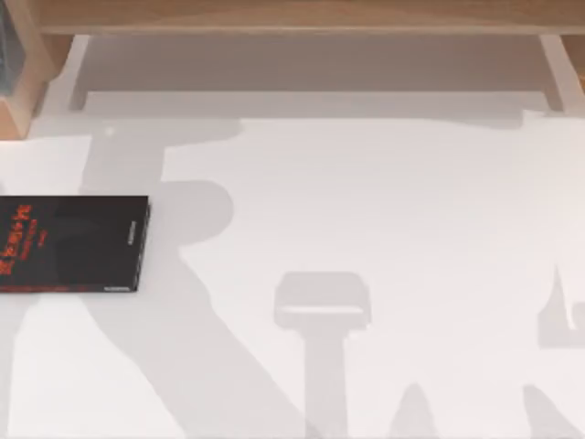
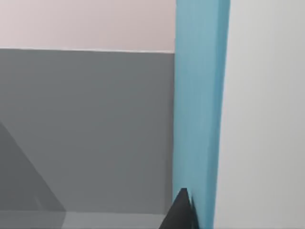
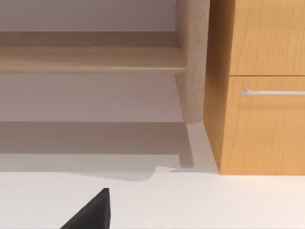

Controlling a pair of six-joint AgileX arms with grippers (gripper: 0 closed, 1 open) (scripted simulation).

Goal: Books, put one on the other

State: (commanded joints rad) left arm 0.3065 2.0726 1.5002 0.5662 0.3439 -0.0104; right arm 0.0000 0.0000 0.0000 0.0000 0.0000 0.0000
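A black book with red lettering (image 1: 73,244) lies flat at the left edge of the white table, its spine facing the front. In the left wrist view a light blue book (image 2: 199,109) shows edge-on as a tall strip. A dark tip of my left gripper (image 2: 182,214) sits right against its lower end; whether it holds the book I cannot tell. A dark tip of my right gripper (image 3: 93,212) hangs over bare white table, away from both books.
A wooden shelf rail (image 1: 292,14) runs along the back of the table, with a wooden upright (image 1: 26,87) at the back left. The right wrist view faces a wooden post (image 3: 193,62) and a drawer cabinet (image 3: 262,119) with a metal handle. Arm shadows cross the tabletop.
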